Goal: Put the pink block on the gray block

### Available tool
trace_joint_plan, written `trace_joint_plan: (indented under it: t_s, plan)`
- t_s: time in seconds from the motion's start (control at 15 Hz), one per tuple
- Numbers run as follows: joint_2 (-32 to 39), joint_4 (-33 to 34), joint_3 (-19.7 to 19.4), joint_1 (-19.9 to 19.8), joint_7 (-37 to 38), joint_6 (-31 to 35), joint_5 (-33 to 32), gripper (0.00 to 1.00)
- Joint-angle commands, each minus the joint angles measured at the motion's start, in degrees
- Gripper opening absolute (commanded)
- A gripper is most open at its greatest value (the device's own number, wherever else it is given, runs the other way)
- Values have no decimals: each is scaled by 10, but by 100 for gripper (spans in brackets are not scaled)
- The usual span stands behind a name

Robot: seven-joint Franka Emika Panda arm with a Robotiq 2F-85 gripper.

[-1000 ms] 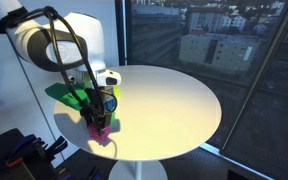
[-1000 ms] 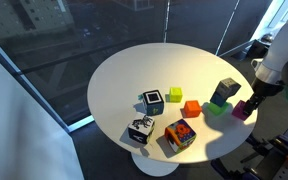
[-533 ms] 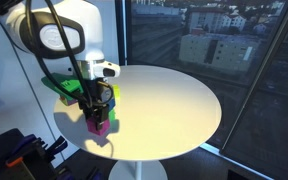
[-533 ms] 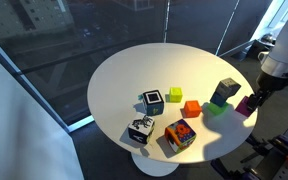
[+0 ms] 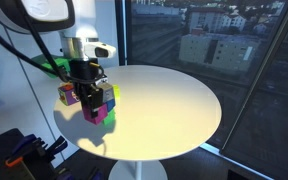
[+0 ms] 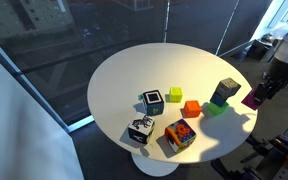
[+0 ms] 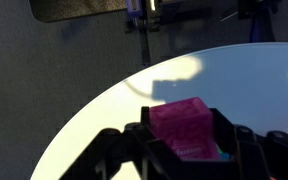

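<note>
One pink block (image 7: 184, 128) is clamped between the fingers (image 7: 139, 145) of your gripper (image 7: 184, 148), which flank it on both sides in the wrist view. In an exterior view the pink block (image 6: 252, 98) hangs clear of the round white tabletop (image 6: 124, 70) near its rim. It is apart from the gray block (image 6: 224, 92), which stands on a blue block on top of a green block (image 6: 216, 108).

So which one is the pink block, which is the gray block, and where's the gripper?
pink block (image 7: 184, 122), wrist view, middle of the face toward the camera.
gray block (image 6: 225, 92), an exterior view, middle of the cube.
gripper (image 7: 187, 145), wrist view, midway between its fingertips, which clamp the pink block.
</note>
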Motion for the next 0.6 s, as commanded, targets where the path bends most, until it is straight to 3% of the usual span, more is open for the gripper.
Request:
trace_joint_plan:
  t_s: [0.0, 0.53]
  plan:
    - [-43, 6, 12, -6, 23, -39, 12, 34]
    - [-77, 33, 17, -7, 45, -77, 31, 34]
